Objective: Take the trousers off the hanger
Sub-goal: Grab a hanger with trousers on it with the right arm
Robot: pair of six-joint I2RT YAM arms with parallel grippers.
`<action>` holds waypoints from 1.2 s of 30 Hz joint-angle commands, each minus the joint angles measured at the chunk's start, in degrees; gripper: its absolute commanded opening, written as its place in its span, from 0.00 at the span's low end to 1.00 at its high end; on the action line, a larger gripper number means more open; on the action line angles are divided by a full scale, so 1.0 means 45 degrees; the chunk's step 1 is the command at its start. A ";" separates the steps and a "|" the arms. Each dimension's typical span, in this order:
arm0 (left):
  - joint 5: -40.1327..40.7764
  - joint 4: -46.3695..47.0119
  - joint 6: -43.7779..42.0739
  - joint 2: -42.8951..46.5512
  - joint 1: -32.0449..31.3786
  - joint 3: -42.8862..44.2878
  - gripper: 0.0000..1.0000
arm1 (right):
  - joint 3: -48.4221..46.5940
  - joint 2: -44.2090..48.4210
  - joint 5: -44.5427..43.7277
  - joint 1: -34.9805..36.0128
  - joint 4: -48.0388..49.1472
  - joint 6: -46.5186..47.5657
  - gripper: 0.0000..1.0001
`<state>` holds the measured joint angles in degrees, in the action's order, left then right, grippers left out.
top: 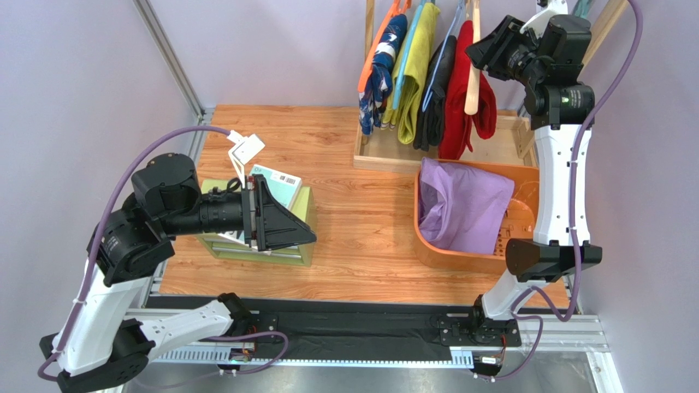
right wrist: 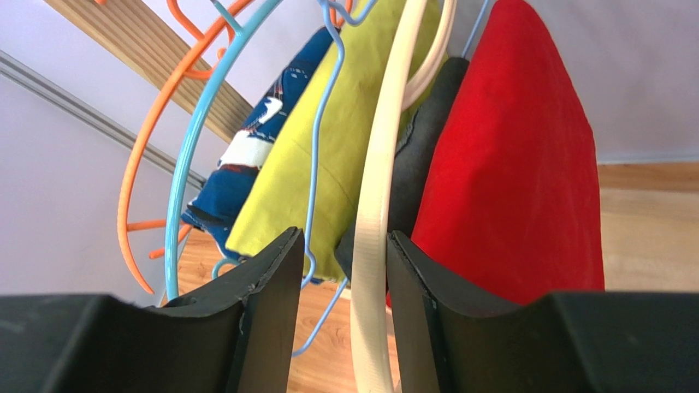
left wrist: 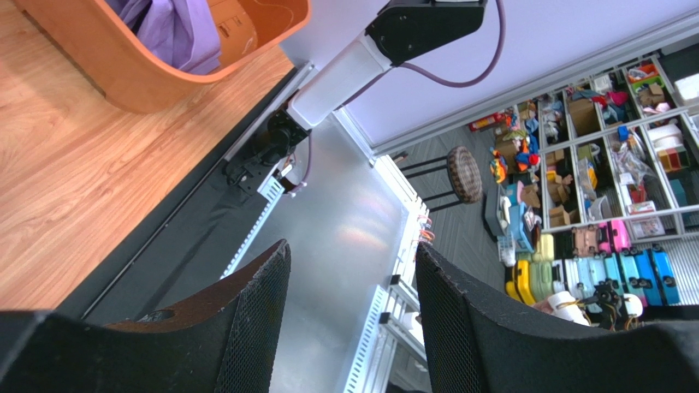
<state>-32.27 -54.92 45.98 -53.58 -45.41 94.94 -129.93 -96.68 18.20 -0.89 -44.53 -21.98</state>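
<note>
The right fingers (right wrist: 398,254) are standing parted around the cream hanger (right wrist: 373,196). The bar is passing between them and leaning on one finger, while a gap is showing on the other side, so no firm pinch is showing yet. The red trousers (right wrist: 517,180) are hanging just beside these fingers, and the black trousers (right wrist: 422,155) are sitting right behind the bar. Which garment the cream hanger is carrying I cannot tell.

A thin blue wire hanger (right wrist: 316,205) is dangling just beyond the fingertips, and that is looking like the main hazard. If the fingers are reaching farther, they are risking catching the wire too and dragging the black trousers along. The navy trousers (right wrist: 246,164) are hanging farther off.

The curved bar is also looking slick, so a one-sided squeeze is risking a twist or slip. That could leave the cloth sliding off onto the counter (top: 361,221) instead of the orange basket (top: 459,258), where the lilac trousers (top: 463,205) are lying, well below these fingers.

The left fingers (left wrist: 275,270) are hanging released and are grasping nothing. They are well apart from the rack, too far to be steadying anything.
</note>
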 commanded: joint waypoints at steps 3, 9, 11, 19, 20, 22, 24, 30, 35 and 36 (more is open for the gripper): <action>0.0160 -0.0003 -0.0061 -0.0261 -0.0046 0.0582 0.63 | 0.0065 -0.0642 0.0292 0.0040 0.2259 0.0157 0.44; 0.0530 -0.0082 0.0154 0.0149 -0.0046 0.0233 0.63 | 0.0025 -0.1228 0.0702 0.0040 0.3430 -0.0291 0.31; 0.0648 -0.0082 0.0290 0.0344 -0.0046 0.0076 0.63 | -0.0053 -0.1346 0.0741 0.0021 0.3724 -0.0759 0.30; 0.1272 0.0504 0.0740 0.1145 -0.0046 -0.1077 0.63 | 0.0533 -0.1269 0.0956 -0.0037 0.5148 -0.1717 0.07; 0.1292 0.0543 0.0740 0.1126 -0.0046 -0.1174 0.63 | 0.0669 -0.1269 0.0995 -0.0057 0.5305 -0.2027 0.04; 0.1254 0.0621 0.0779 0.1145 -0.0046 -0.1194 0.63 | 0.0884 -0.1074 0.1074 -0.0154 0.6005 -0.2438 0.01; 0.1195 0.0602 0.0760 0.1068 -0.0046 -0.1156 0.63 | 0.1002 -0.0957 0.1035 -0.0291 0.6398 -0.3197 0.00; 0.0708 0.0602 0.0584 0.0580 -0.0046 -0.0902 0.63 | 0.2013 -0.0293 0.0879 -0.0662 0.8639 -0.5617 0.00; 0.0434 0.0465 0.0389 0.0189 -0.0046 -0.0492 0.63 | 0.3032 0.0079 0.1092 -0.0994 1.0888 -0.7262 0.00; 0.0337 0.0427 0.0369 0.0053 -0.0046 -0.0414 0.63 | 0.3111 0.0098 0.1267 -0.1033 1.1318 -0.7497 0.00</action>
<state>-28.49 -54.15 48.58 -51.77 -45.41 90.39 -116.14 -99.70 24.62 -3.97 -14.37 -48.47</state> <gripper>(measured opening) 0.636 0.132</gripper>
